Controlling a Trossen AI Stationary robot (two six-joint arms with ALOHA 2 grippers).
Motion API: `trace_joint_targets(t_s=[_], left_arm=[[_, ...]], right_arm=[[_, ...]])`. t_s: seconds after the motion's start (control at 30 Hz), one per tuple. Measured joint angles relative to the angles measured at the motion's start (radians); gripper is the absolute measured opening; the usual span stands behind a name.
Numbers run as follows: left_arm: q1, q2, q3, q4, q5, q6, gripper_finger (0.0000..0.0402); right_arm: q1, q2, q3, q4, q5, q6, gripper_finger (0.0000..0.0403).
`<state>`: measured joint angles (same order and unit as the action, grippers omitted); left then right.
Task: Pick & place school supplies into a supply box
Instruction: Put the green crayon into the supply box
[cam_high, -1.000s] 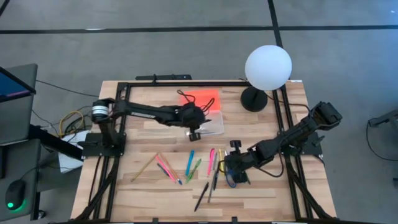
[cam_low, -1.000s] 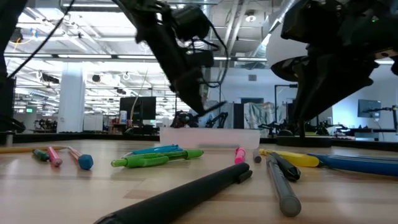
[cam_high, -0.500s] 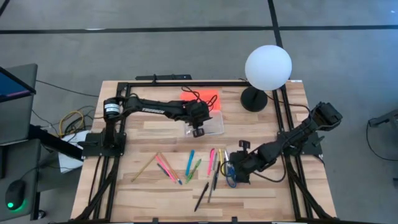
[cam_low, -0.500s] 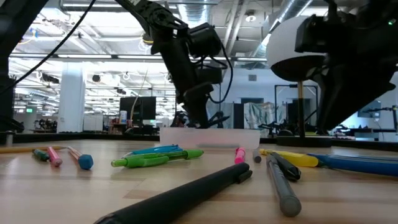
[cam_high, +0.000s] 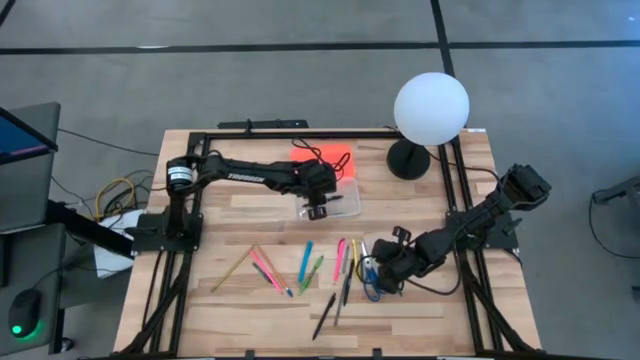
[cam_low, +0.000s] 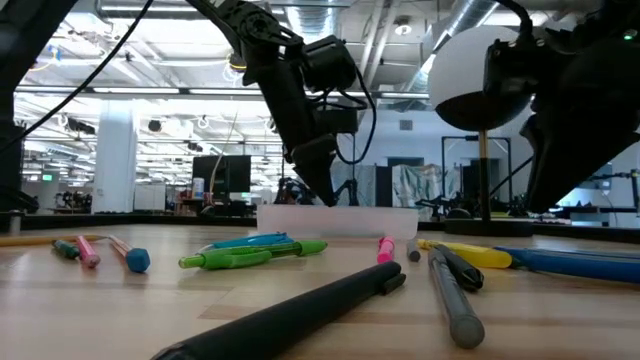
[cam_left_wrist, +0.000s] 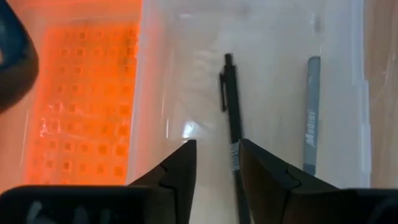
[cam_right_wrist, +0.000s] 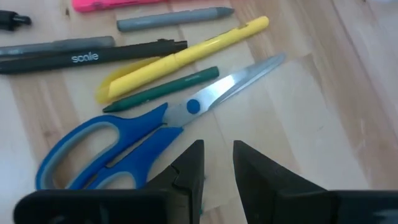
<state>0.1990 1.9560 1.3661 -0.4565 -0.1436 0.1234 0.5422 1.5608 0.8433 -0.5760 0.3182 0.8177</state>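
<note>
The left gripper hangs over the clear plastic supply box with its bright orange lid, near the desk's far edge; its fingers are slightly spread and empty above a black pen and grey pen inside. The right gripper, fingers narrowly parted, hovers over the blue-handled scissors near the desk's middle, beside a yellow marker.

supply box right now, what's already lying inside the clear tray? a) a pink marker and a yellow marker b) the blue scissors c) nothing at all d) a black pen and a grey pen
d: the left wrist view looks past the left claw into the supply box, where a black pen and a grey pen lie side by side.
</note>
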Motion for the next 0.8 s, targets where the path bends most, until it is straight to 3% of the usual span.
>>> trace_joint_targets(t_s=[0.23,0.47,0.8], left_arm=[[-0.057,-0.113,0.000,-0.079,-0.006,0.021,0.0121],[-0.131,-0.226,0.000,-0.259,-0.122,-0.027,0.0116],[-0.264,-0.249,0.000,-0.471,-0.259,-0.163,0.0115]], right_arm=[[0.079,0.000,0.000,-0.029,-0.008,0.202,0.0077],[0.161,0.000,0.000,-0.099,-0.025,0.464,0.0077],[0.202,0.072,0.000,-0.061,-0.016,0.571,0.0077]])
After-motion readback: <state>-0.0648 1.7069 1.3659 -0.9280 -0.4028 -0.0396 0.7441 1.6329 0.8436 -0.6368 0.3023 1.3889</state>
